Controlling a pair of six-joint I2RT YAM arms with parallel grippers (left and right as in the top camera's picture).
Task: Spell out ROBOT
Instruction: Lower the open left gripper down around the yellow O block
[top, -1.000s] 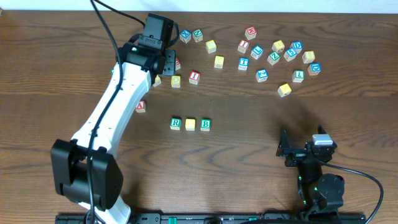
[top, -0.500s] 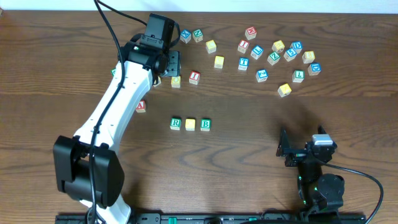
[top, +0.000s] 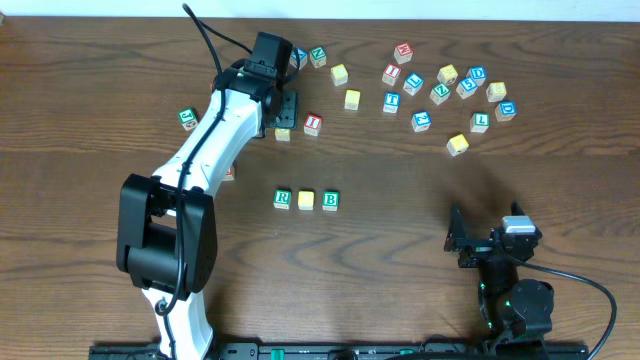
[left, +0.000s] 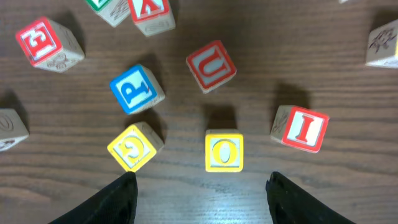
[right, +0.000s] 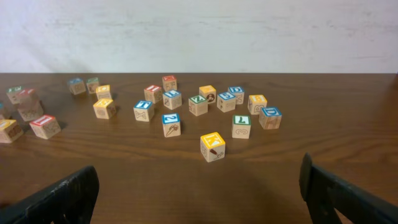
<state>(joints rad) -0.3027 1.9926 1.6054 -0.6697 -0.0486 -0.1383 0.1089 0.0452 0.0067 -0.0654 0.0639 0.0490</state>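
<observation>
**A:** What has moved since a second ago?

**B:** Seen from overhead, the left arm has swung to the right. The left gripper (top: 284, 108) now sits over the yellow O cube (top: 283, 133). A green-lettered cube (top: 187, 118) that the arm covered before now shows. The right gripper (top: 462, 240) has stayed where it was, near the table's front edge.

**A:** And the word?

**B:** It is unchanged at mid-table (top: 400, 200). The R cube (top: 282, 199), plain yellow cube (top: 306, 200) and B cube (top: 330, 200) stand in a row with small gaps. What looks like the blue T cube (top: 391, 101) lies in the far scatter, well apart from them.

**A:** What about the left wrist camera?

**B:** The fingers are spread with nothing between them. The yellow O cube lies flat, letter up, just ahead of the gap. A red I cube (left: 301, 129) lies to its right and another yellow cube (left: 134, 147) to its left. A red U cube (left: 211, 65) and a blue P cube (left: 135, 88) lie beyond.

**A:** And the right wrist camera?

**B:** The fingers stand wide apart and empty, high over bare wood. The scattered cubes lie well ahead, with a yellow-topped cube (right: 212, 146) nearest.
</observation>
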